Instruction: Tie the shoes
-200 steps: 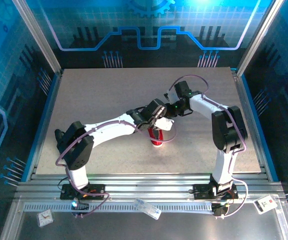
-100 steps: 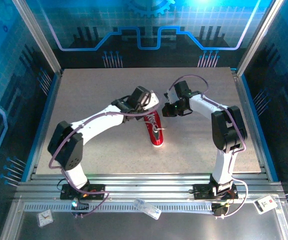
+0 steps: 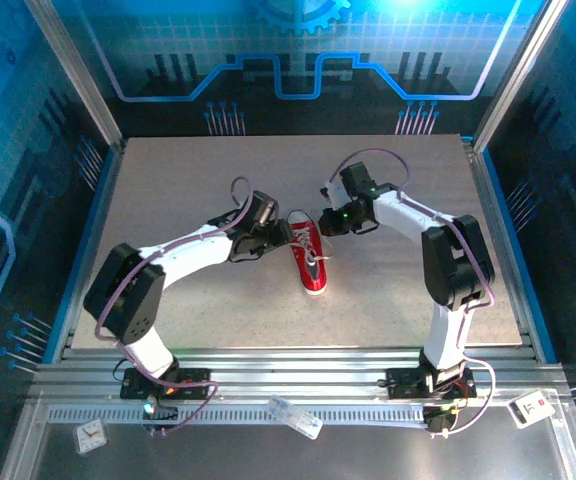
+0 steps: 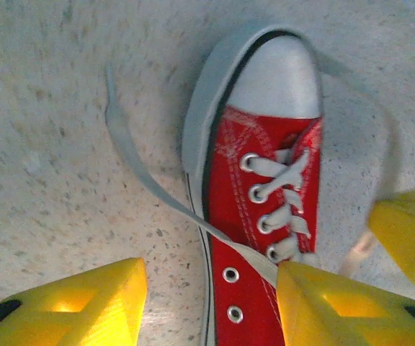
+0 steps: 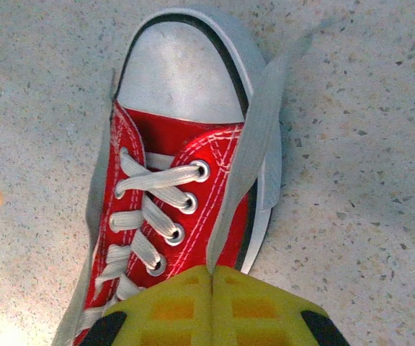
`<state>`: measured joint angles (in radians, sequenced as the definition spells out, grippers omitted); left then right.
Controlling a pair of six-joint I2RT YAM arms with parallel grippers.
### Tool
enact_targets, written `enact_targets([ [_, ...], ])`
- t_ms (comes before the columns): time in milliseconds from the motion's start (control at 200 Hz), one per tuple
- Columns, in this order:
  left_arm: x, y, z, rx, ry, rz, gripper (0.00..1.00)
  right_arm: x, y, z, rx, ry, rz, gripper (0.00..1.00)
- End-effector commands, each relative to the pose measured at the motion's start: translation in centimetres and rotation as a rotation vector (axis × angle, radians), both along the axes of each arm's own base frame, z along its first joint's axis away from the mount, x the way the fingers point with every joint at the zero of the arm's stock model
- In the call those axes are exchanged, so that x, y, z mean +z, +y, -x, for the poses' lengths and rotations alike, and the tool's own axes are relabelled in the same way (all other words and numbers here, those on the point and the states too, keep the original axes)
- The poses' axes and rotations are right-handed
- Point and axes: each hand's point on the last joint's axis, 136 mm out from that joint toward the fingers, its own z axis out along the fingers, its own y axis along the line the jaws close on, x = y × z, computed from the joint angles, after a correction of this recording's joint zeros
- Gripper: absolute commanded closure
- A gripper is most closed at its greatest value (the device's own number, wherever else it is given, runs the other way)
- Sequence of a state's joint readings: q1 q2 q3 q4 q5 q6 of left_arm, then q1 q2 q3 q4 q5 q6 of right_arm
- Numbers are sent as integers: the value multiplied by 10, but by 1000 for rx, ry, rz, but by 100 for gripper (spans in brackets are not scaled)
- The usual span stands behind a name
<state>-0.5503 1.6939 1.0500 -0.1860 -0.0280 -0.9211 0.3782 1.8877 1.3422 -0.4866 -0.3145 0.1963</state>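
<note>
One speckled grey surface (image 3: 188, 200) carries the red canvas sneaker (image 3: 309, 258), with its white sole and toe cap, lying between the two end effectors. Over its side the left end effector (image 4: 207, 292) stands partly open and grips nothing; a loose lace (image 4: 130, 155) lies across the surface between its fingers. Meanwhile the right end effector (image 5: 213, 274) is pinched closed on the other lace (image 5: 254, 137). Both wrist views cut off the heel, and whether the laces are knotted I cannot tell.

Shoe (image 3: 310, 260) on table (image 3: 188, 180) between left gripper (image 3: 280, 238) and right gripper (image 3: 328, 222); 1 lace (image 5: 251, 158) seemingly in the latter.
</note>
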Motion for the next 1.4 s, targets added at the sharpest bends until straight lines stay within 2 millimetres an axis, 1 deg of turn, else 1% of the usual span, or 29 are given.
enact_targets([
  [0,3,-2,-11,175,33,174,51,9,-1,10,23,-19,12,100],
  [95,-7,4,-15,218,47,222,54,11,-2,13,25,-27,12,100],
  [165,-17,4,-15,240,80,257,54,12,-3,13,25,-34,15,100],
  [305,-34,4,-17,284,89,308,57,14,-2,14,28,-43,8,100],
  [630,-56,1,-26,295,88,329,57,21,9,16,55,-67,-5,100],
  [670,-57,1,-28,293,81,331,58,21,10,17,65,-71,-6,100],
  [735,-59,1,-31,286,62,336,65,23,12,17,78,-77,-7,100],
  [885,-52,4,-37,257,-5,346,85,28,17,17,111,-92,-9,100],
  [1000,-39,11,-37,213,-65,310,100,37,21,17,153,-114,-17,100],
  [1125,-17,25,-34,150,-154,232,100,45,27,18,220,-121,-22,100],
  [1210,-3,32,-30,87,-206,185,100,45,33,19,268,-111,-16,100],
  [1311,11,36,-24,8,-261,123,100,43,46,23,339,-96,-14,100],
  [1361,16,37,-20,-32,-281,101,100,41,54,25,374,-85,-8,100],
  [1371,17,36,-19,-41,-284,98,100,43,56,24,379,-90,-9,100],
  [1396,18,37,-16,-58,-291,90,100,40,60,25,392,-83,-3,100],
])
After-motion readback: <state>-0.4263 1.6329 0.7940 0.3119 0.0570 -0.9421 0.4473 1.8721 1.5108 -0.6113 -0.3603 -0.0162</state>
